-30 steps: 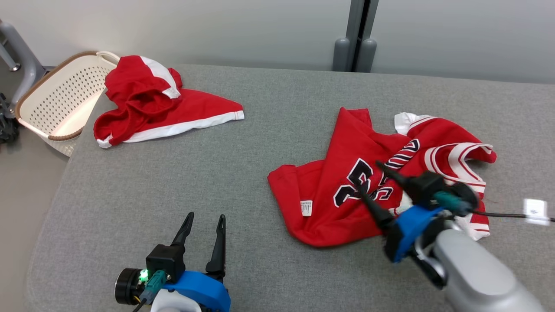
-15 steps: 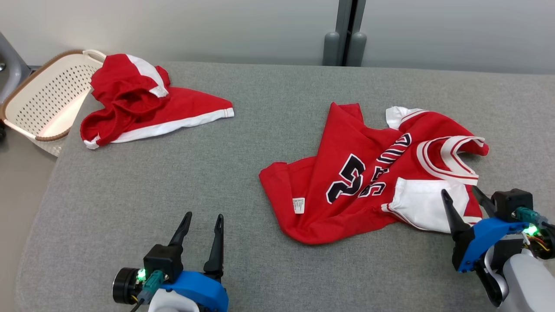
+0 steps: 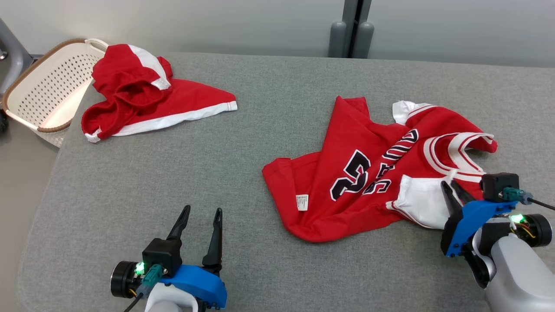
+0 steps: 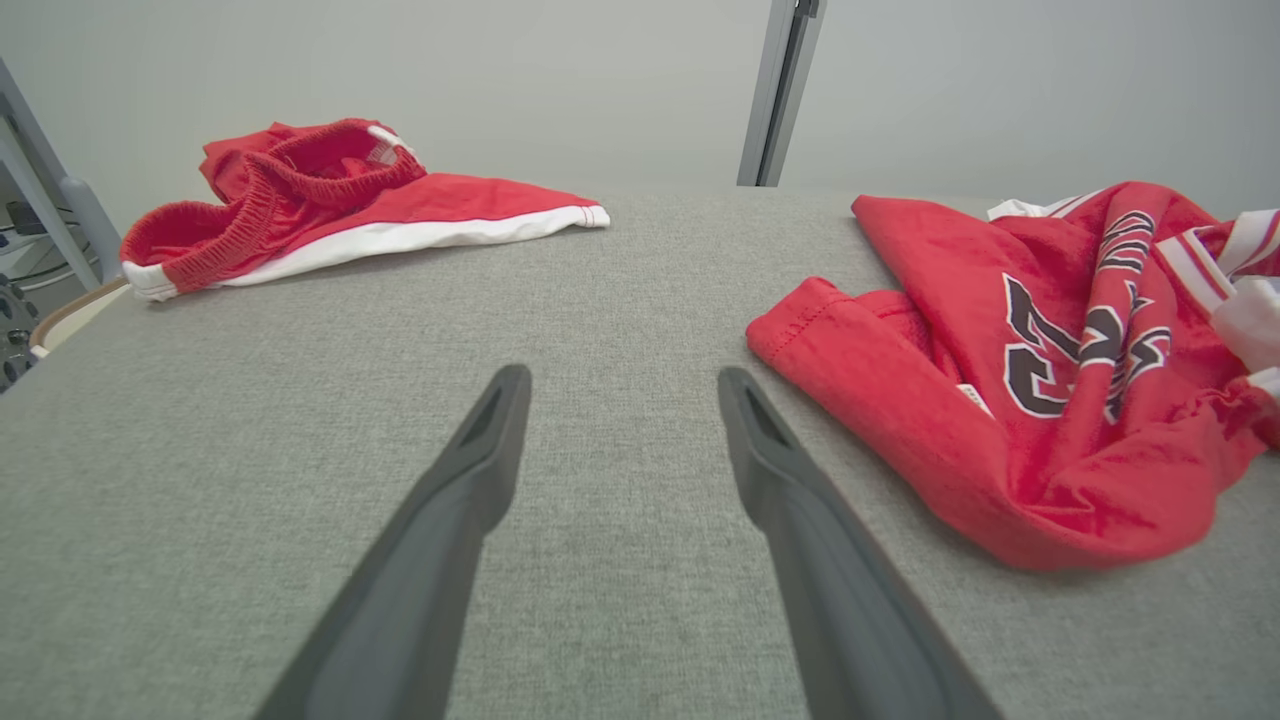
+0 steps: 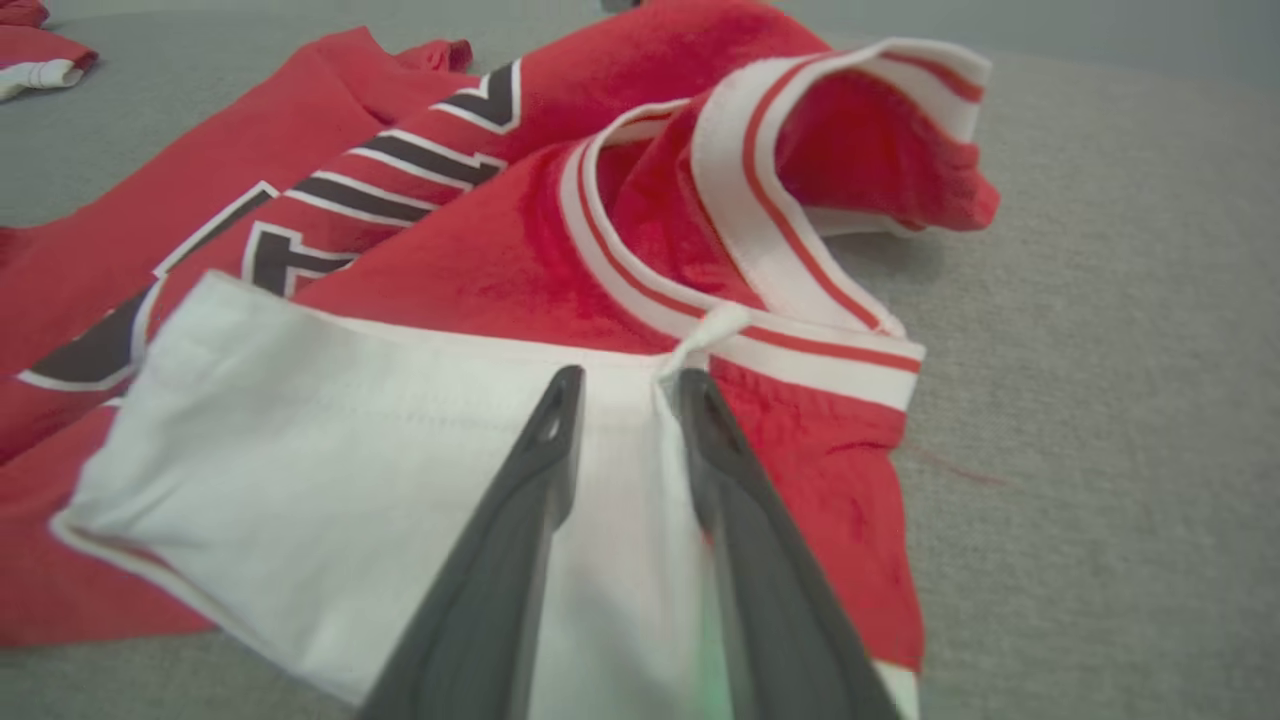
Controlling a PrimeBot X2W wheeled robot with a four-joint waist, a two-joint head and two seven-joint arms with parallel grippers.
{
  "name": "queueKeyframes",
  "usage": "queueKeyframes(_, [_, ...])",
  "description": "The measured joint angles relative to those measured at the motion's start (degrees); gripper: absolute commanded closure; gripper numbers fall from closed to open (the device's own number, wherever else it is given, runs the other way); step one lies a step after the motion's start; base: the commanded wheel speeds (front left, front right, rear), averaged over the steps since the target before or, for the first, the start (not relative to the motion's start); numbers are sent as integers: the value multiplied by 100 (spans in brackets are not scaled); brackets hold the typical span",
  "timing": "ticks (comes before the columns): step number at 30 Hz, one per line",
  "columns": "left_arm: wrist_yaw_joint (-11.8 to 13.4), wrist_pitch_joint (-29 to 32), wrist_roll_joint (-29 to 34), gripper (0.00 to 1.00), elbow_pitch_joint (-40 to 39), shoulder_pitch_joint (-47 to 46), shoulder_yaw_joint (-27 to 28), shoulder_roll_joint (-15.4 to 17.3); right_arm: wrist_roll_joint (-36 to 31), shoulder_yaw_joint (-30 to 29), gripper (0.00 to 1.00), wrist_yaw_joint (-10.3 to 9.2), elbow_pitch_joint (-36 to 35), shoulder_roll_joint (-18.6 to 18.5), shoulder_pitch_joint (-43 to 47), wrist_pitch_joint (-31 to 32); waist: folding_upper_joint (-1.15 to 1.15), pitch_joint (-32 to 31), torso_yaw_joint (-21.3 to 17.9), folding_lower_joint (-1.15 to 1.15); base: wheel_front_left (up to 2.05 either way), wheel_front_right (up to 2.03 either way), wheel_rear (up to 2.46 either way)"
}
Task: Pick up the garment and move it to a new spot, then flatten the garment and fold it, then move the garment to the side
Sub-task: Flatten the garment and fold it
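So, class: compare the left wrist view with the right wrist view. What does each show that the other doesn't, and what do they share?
Left wrist view, not the right: the left claw, open, with bare grey table between its fingers.
Right wrist view, not the left: the right claw, fingers close together on the white panel just below the striped collar.
Shared: the red jersey with black lettering, lying crumpled on the table.

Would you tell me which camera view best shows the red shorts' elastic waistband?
The left wrist view: the shorts' gathered waistband faces it, ribbing clear. The head view shows the shorts from above, crumpled beside the basket; the right wrist view catches a small corner at its top left.
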Motion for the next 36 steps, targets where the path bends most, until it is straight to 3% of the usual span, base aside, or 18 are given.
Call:
queueKeyframes(5, [2, 0, 1, 0, -1, 18, 64, 8, 215, 517, 100, 0, -370, -52, 103, -426, 0, -73, -143, 0, 0, 0, 0])
queueKeyframes(10, [24, 0, 0, 0, -20, 105, 99, 11, 390, 1293, 100, 0, -1223, -203, 728, -764, 0, -160, -410, 0, 0, 0, 0])
queueKeyframes(14, [26, 0, 0, 0, -37, 176, 125, 23, 342, 1681, 100, 0, -1905, -424, 1352, -895, 0, -247, -661, -1, 0, 0, 0])
queueKeyframes(19, [33, 0, 1, 0, -57, 218, 159, 30, -175, 1939, 100, 0, -2437, -649, 1961, -977, 0, -342, -950, -1, 0, 0, 0])
queueKeyframes(20, [33, 0, 2, 0, -57, 219, 159, 32, -309, 1975, 96, 0, -2471, -689, 2077, -992, 0, -371, -991, -1, 0, 0, 0])
queueKeyframes(21, [33, 0, 1, 0, -53, 222, 158, 32, -411, 1960, 64, 0, -2487, -706, 2199, -994, 0, -400, -1027, -1, 0, 0, 0])
queueKeyframes(22, [32, 0, 1, 0, -53, 231, 154, 30, -457, 1912, 20, 0, -2490, -709, 2312, -1002, 0, -431, -1056, -2, 0, 0, 0])
queueKeyframes(23, [32, 0, 1, 0, -51, 243, 151, 29, -491, 1866, 0, 0, -2488, -708, 2416, -1011, -1, -463, -1080, -2, 0, 0, 0])
queueKeyframes(30, [26, 0, 1, 0, -24, 330, 129, 24, 66, 1501, 0, 0, -2793, -675, 2986, -1066, -1, -622, -1104, -2, 0, 0, 0])
queueKeyframes(36, [26, 0, 0, 0, -18, 408, 104, 21, 520, 543, 0, 0, -2922, -764, 2992, -676, 0, -630, -968, -1, 0, 0, 0])
